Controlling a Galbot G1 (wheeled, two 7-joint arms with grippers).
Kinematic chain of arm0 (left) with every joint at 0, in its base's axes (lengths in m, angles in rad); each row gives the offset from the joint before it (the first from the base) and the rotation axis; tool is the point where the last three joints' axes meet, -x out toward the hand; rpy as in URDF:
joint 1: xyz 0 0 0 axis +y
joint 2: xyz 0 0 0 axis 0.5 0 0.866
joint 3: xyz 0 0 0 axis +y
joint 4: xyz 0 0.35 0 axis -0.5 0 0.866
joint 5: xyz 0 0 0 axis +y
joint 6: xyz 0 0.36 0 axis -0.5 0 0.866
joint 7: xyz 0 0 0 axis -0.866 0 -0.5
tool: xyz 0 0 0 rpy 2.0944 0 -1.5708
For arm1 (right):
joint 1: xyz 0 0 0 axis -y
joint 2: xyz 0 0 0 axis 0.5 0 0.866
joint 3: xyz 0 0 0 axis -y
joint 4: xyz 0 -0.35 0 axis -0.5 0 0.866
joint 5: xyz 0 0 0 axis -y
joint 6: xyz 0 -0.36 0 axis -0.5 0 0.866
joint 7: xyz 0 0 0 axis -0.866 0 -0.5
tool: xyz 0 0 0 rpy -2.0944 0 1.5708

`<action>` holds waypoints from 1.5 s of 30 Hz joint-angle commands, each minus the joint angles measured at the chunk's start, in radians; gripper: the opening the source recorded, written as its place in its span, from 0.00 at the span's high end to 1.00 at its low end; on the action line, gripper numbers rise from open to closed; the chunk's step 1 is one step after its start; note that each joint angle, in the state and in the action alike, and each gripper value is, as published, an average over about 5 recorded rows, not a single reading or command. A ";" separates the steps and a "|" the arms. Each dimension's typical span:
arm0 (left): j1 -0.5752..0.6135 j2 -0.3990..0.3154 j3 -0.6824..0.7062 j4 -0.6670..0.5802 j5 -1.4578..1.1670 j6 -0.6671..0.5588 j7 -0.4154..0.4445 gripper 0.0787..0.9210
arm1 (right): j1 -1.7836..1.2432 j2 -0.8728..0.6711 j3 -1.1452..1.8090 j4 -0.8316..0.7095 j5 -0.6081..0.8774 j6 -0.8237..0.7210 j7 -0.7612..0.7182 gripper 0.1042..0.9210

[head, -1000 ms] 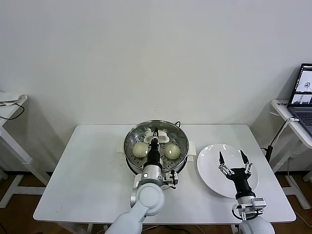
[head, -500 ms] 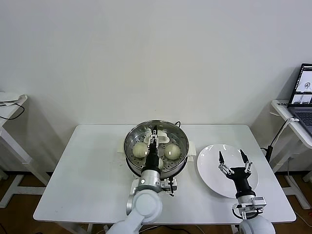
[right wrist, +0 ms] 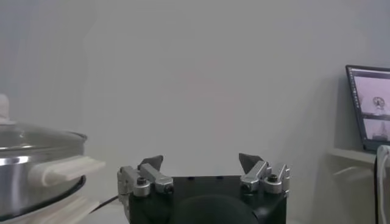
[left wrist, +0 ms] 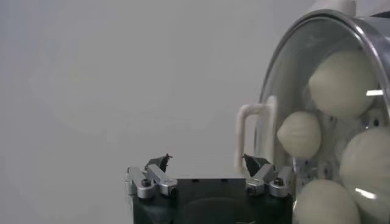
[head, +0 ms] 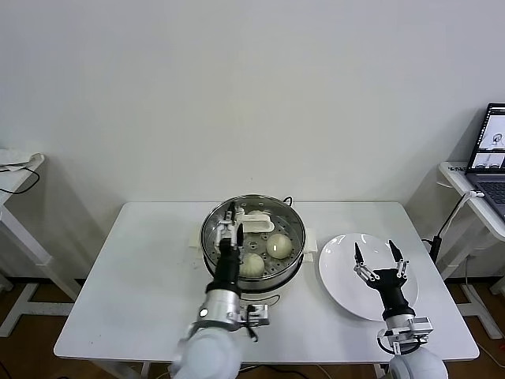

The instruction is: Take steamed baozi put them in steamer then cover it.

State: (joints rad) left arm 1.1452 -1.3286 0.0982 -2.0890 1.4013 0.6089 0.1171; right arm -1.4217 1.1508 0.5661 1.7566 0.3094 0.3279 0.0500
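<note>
Resting inside the steamer [head: 252, 237] at frame centre, the baozi [head: 278, 245] look soft and easily crushed. Its cover [left wrist: 286, 103] sits on top; glass, probably heavy, best lifted by its handle [head: 256, 224]. Left gripper [head: 229, 223] and right gripper [head: 377, 257], lower right, both gape empty.

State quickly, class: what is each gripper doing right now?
Left gripper: open, holding nothing, over the left part of the covered steamer.
Right gripper: open, empty, above the white plate.
</note>
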 commanded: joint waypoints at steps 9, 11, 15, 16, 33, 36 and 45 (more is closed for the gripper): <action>0.395 -0.037 -0.675 -0.119 -1.210 -0.592 -0.205 0.12 | -0.014 -0.004 0.019 0.154 0.048 -0.153 -0.013 0.12; 0.402 -0.050 -0.703 -0.084 -1.225 -0.636 -0.169 0.12 | -0.015 -0.004 0.020 0.165 0.052 -0.166 -0.014 0.12; 0.418 -0.064 -0.705 -0.058 -1.242 -0.667 -0.145 0.12 | -0.020 0.002 0.019 0.184 0.063 -0.174 -0.015 0.12; 0.421 -0.066 -0.701 -0.059 -1.242 -0.669 -0.144 0.12 | -0.022 0.004 0.018 0.188 0.066 -0.175 -0.014 0.12; 0.447 -0.076 -0.672 -0.060 -1.248 -0.693 -0.146 0.12 | -0.055 0.018 0.021 0.226 0.057 -0.178 -0.013 0.12; 0.449 -0.074 -0.672 -0.062 -1.250 -0.691 -0.146 0.12 | -0.057 0.019 0.023 0.229 0.045 -0.182 -0.013 0.12; 0.448 -0.070 -0.672 -0.062 -1.254 -0.691 -0.141 0.12 | -0.070 0.021 0.030 0.244 0.036 -0.189 -0.009 0.12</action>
State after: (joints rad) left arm 1.5840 -1.3971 -0.5605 -2.1579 0.1730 -0.0591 -0.0291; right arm -1.4834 1.1709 0.5946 1.9877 0.3550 0.1445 0.0383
